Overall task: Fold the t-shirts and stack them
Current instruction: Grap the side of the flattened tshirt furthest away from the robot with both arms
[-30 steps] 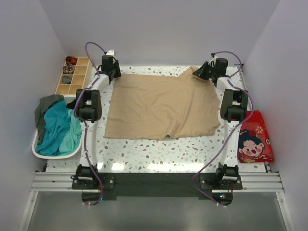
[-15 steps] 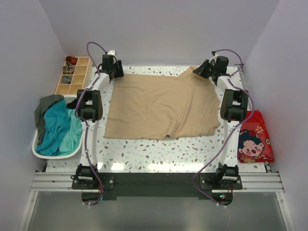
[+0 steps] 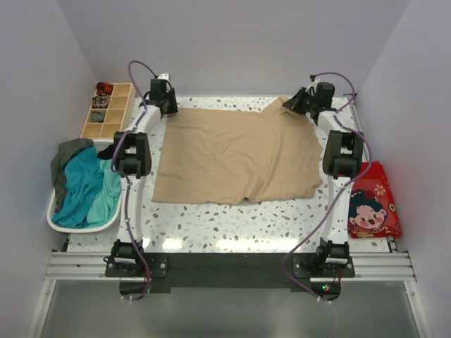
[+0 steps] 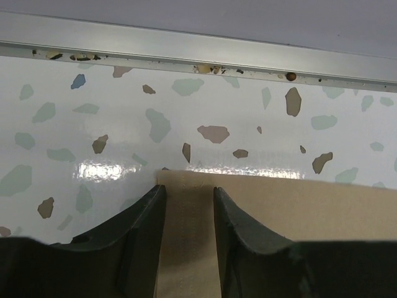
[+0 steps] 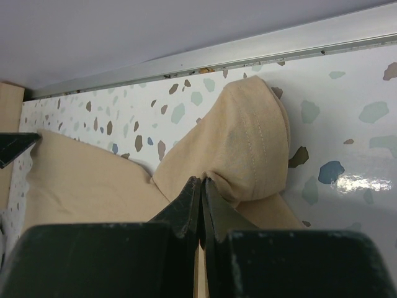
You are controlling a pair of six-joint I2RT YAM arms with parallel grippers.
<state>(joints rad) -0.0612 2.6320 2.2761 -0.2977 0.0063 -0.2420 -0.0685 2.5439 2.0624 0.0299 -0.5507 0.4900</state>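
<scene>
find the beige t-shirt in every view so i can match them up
Top external: beige t-shirt spread flat mid-table.
Left wrist: its corner at the bottom, between the left gripper's parted fingers.
Right wrist: bunched corner pinched by the right gripper.
Shared landmark: speckled tabletop.

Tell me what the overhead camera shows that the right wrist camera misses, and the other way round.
Only the overhead view: a white basket of teal and dark shirts, and a red cartoon-print cushion. Only the right wrist view: stitching on the bunched cloth corner, pinched between closed fingers. Both: the beige t-shirt, the speckled table and the right gripper.
</scene>
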